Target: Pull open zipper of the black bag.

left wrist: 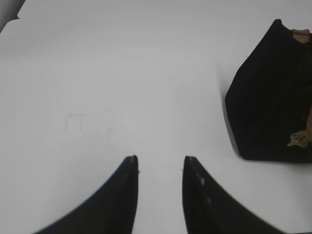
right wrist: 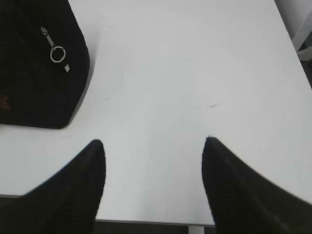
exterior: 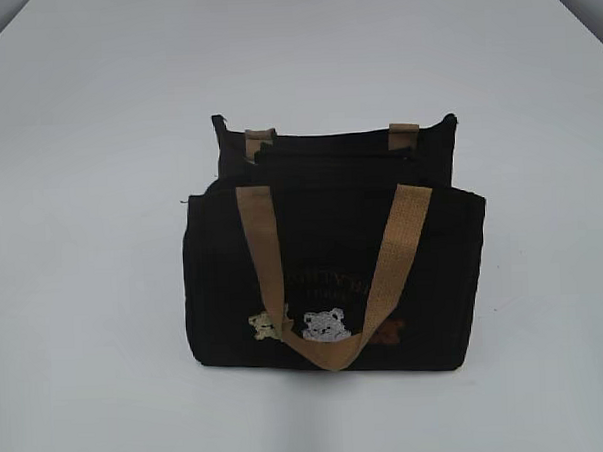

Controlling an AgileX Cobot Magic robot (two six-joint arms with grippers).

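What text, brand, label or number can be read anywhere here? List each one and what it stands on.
Faint tan lettering on the front of the black bag, above the embroidered bears: too blurred to read.
Silver ring pull in the right wrist view: no marking visible.
Table, grippers and tan handles: no text or numbers.

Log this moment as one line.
bag: upright on table | pull: untouched | left gripper: open, empty | right gripper: open, empty
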